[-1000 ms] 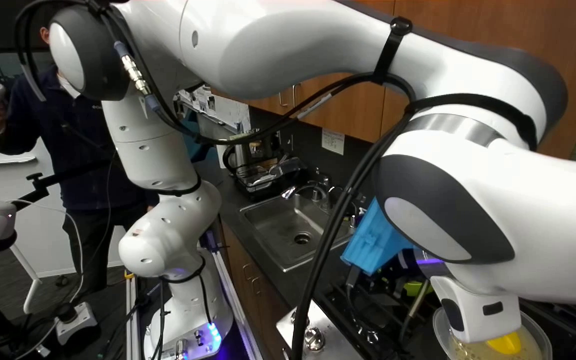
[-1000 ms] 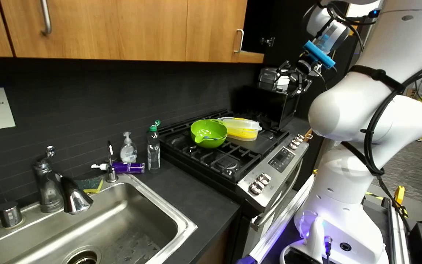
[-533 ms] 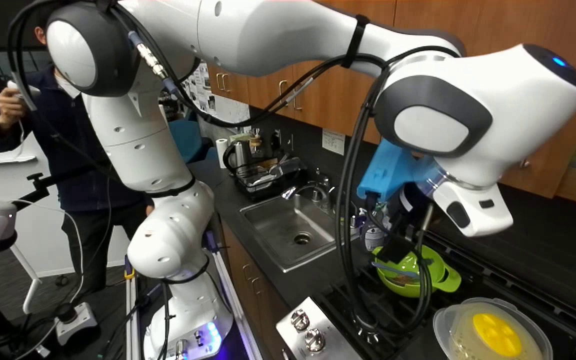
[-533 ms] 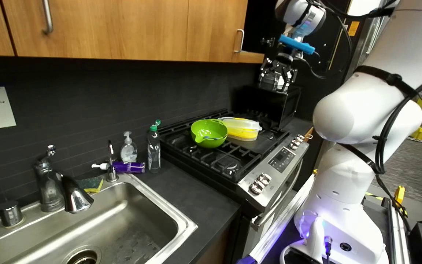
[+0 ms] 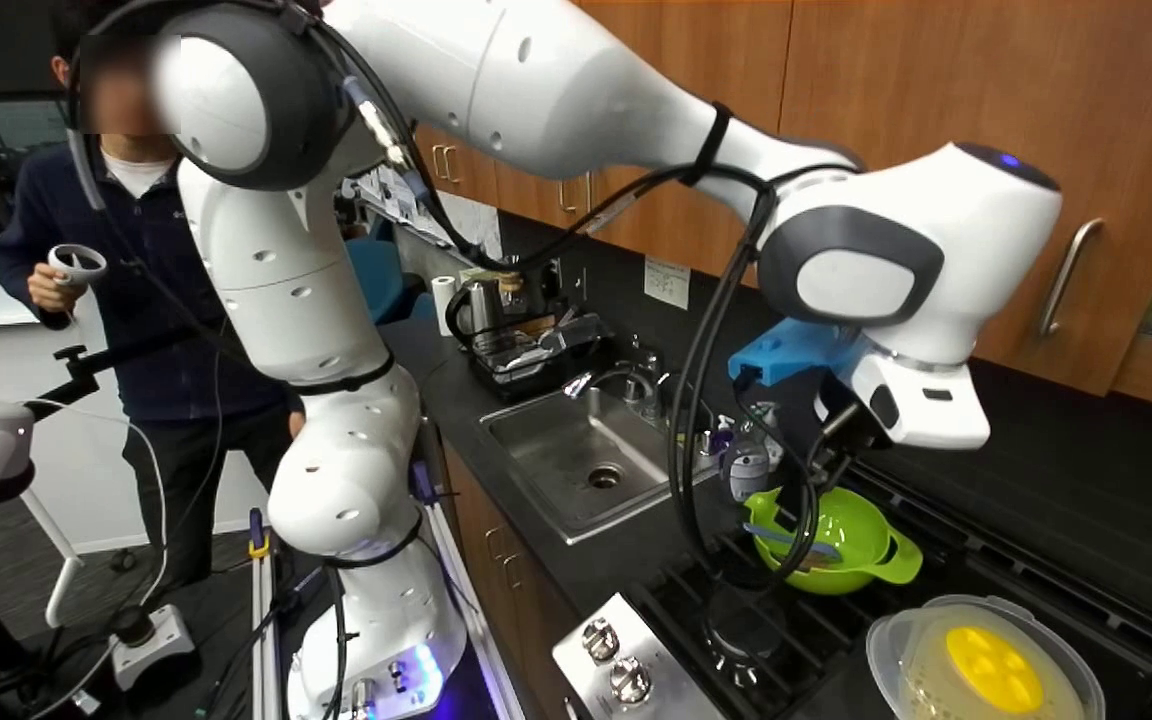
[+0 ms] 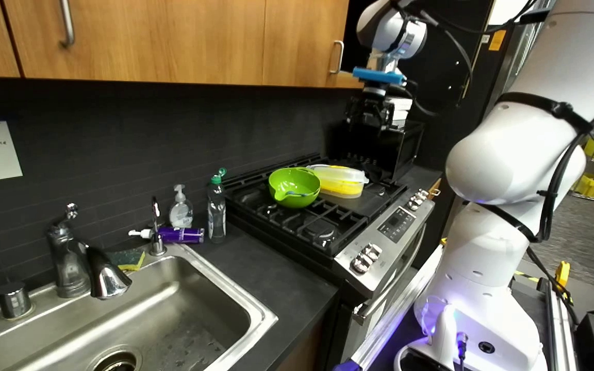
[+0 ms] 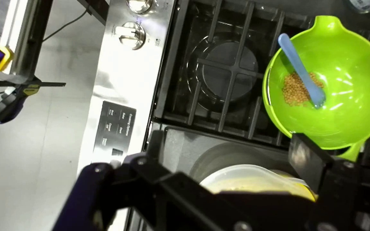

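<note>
My gripper [image 7: 228,142] is open and empty in the wrist view, its fingers wide apart and pointing down above the stove. It also shows in an exterior view [image 6: 370,121], well above the stovetop. A green bowl [image 7: 352,67] sits on the grates near the right finger in the wrist view; it shows in both exterior views [image 5: 861,525] [image 6: 297,178]. A blue spoon [image 7: 295,62] leans in the bowl on small tan grains [image 7: 292,91]. A clear container with a yellow part [image 7: 252,183] lies below the gripper, partly hidden by it; it also shows in both exterior views [image 5: 996,665] [image 6: 341,180].
The stove's knobs [image 7: 132,35] line its front edge. Overhead cabinets [image 6: 173,41] hang above the counter. A black microwave [image 6: 384,149] stands past the stove. A sink [image 6: 214,309], a dish soap bottle [image 6: 217,211] and a pump bottle [image 6: 181,208] are beside it. A person [image 5: 136,290] stands behind the arm.
The gripper has moved left in an exterior view and swung from tilted to pointing down. The arm has drawn back, uncovering the bowl and container. The bowl and container have not moved.
</note>
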`<state>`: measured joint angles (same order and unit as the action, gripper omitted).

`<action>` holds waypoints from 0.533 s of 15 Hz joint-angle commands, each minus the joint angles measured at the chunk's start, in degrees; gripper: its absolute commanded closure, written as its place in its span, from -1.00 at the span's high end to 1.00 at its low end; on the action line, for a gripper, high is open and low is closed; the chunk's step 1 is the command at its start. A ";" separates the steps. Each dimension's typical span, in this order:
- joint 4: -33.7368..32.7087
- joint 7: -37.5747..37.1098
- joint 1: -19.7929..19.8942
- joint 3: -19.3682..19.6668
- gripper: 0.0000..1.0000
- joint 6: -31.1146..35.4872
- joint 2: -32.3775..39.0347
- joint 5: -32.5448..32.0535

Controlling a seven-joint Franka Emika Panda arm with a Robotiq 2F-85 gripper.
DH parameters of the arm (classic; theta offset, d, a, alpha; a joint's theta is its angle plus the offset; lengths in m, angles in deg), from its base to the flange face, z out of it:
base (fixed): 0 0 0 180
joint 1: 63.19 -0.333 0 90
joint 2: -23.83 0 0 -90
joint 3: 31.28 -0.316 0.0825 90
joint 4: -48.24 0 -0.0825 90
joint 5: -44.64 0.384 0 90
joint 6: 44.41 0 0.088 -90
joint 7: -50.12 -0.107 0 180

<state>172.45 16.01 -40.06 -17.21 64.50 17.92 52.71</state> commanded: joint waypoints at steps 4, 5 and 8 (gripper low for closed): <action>-1.10 -3.67 -2.51 2.15 1.00 0.39 11.89 5.28; -1.16 -3.96 -2.65 2.35 1.00 0.47 12.89 6.10; -1.36 -4.39 -2.74 3.04 1.00 0.75 14.88 8.26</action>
<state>172.11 13.19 -41.57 -15.66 65.48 31.46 59.01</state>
